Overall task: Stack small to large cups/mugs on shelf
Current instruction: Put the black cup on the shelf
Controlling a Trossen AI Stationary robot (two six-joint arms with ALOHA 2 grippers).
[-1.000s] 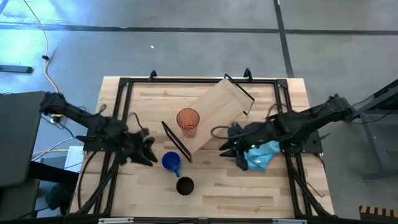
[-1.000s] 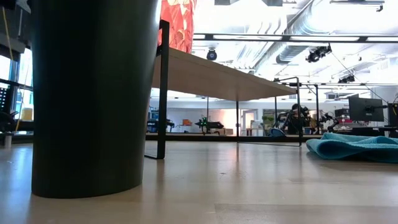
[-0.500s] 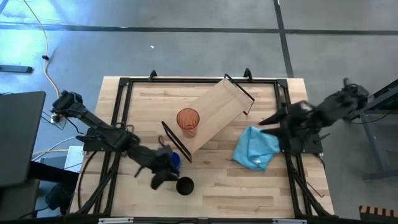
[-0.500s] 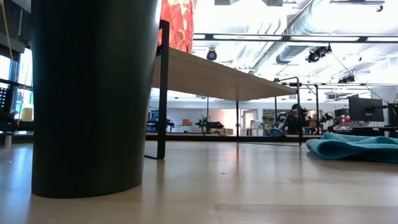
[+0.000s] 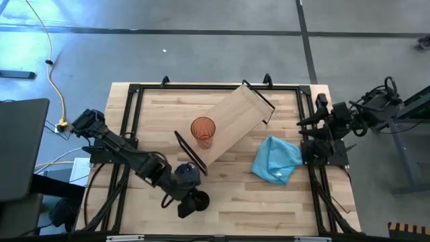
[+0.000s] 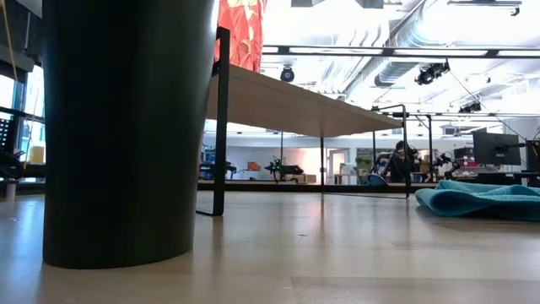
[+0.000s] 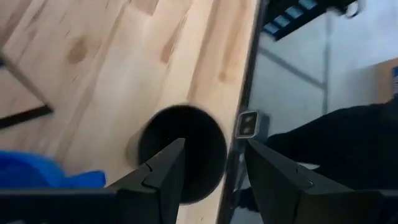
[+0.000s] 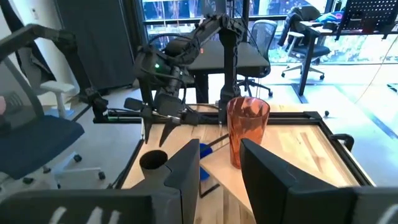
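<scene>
The left tool (image 5: 190,205) is held low over the near part of the bench (image 5: 242,208), with its fingers (image 7: 163,169) spread apart and nothing clamped between them. The black cup (image 7: 181,151) stands upright just beyond those fingertips, directly below the gap. The blue mug (image 7: 46,175) is found immediately beside the left tool, on the shelf's side. The shelf (image 5: 232,121) lies diagonally across the bench's middle, and the orange-red tumbler (image 5: 203,131) stands upright on it. The right tool (image 8: 216,160) is kept at the bench's right edge, its fingers apart and empty. The light blue cloth (image 5: 276,160) lies on the bench near it.
</scene>
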